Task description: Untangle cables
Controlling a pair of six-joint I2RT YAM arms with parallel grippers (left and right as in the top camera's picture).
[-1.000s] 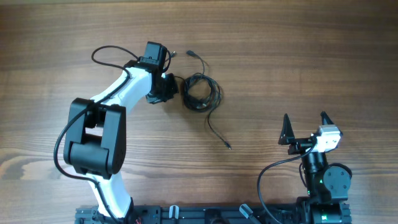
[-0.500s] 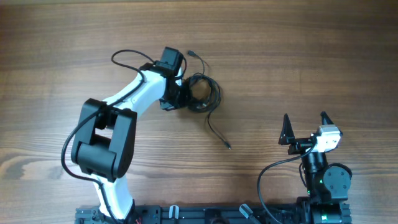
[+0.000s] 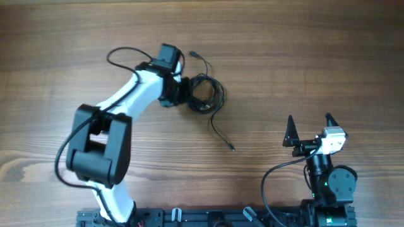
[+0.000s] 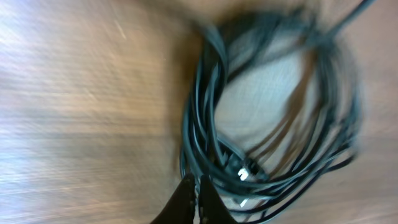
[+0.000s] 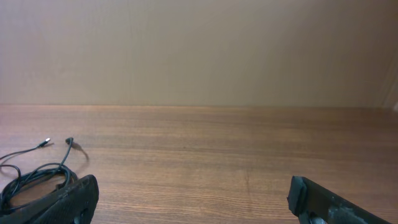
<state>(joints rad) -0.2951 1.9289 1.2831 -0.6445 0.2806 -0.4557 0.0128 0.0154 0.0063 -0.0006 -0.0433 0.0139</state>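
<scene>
Overhead view: the cables [image 3: 205, 94] lie coiled on the table [image 3: 315, 50] just above centre frame. One tail trails toward lower right and another toward the top. The left gripper [image 3: 184, 94] sits at the coil's left edge. In the left wrist view its fingertips [image 4: 186, 198] are closed together against the bundle's strands [image 4: 198, 118]; whether one is pinched cannot be told. The right gripper [image 3: 309, 123], at lower right, stands wide open, holding nothing, well apart from the coil.

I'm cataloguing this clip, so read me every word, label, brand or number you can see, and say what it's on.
None readable. The cables, the wooden table, the left arm and the right arm show no legible marking. The left wrist view is blurred; nothing on the plug ends can be made out.
</scene>
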